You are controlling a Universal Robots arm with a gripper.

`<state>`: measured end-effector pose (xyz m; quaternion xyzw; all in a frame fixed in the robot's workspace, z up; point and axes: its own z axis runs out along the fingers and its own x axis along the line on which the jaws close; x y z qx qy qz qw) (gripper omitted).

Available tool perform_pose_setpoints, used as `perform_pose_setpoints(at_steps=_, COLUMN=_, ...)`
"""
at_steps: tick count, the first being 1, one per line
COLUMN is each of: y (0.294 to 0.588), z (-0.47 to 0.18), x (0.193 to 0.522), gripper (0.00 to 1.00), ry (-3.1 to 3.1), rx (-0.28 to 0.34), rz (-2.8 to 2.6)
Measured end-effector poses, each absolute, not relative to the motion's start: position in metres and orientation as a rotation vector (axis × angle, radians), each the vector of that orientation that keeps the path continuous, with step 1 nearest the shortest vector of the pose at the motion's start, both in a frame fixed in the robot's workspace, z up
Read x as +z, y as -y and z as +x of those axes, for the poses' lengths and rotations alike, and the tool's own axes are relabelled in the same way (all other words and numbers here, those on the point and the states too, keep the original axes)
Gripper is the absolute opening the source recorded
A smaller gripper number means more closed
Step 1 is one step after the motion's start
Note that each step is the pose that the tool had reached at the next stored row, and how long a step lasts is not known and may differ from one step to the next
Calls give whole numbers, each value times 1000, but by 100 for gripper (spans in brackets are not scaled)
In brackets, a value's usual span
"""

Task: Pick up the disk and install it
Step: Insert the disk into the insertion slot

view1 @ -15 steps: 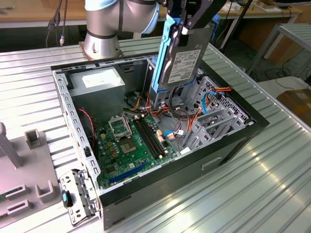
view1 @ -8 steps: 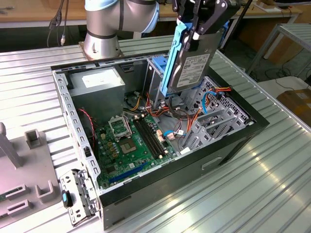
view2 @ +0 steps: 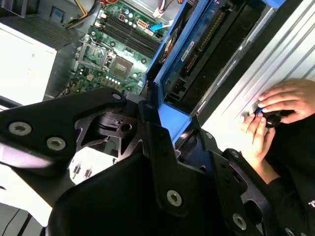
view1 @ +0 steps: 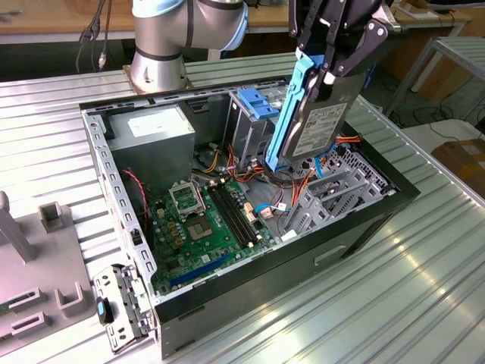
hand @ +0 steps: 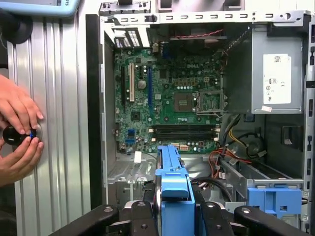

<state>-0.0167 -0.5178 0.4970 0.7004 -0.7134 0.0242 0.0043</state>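
Note:
The disk (view1: 320, 127), grey metal with a bright blue rail along its edge, hangs on edge above the open computer case (view1: 121, 199), over the drive bay end. My gripper (view1: 333, 67) is shut on its upper part. In the second wrist view the disk (view2: 197, 46) runs away from the black fingers (view2: 160, 147) toward the case interior. In the first wrist view its blue rail (hand: 174, 194) sits between the gripper (hand: 174, 219) links, above the case floor.
Inside the case lie a green motherboard (view1: 204, 220), a grey power supply (view1: 148, 133) with a white label, loose cables (view1: 284, 186) and a light-blue latch plate (view1: 254, 102). A person's hands (hand: 17, 132) rest on the ribbed table beside the case. Grey fixtures (view1: 45, 250) stand at the exterior view's left.

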Motion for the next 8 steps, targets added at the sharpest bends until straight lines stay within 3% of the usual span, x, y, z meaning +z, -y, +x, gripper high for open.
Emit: perform_pose_setpoints(at_steps=8, y=542, z=-10, x=495, gripper=37, ry=2229, rx=87, rz=2189)
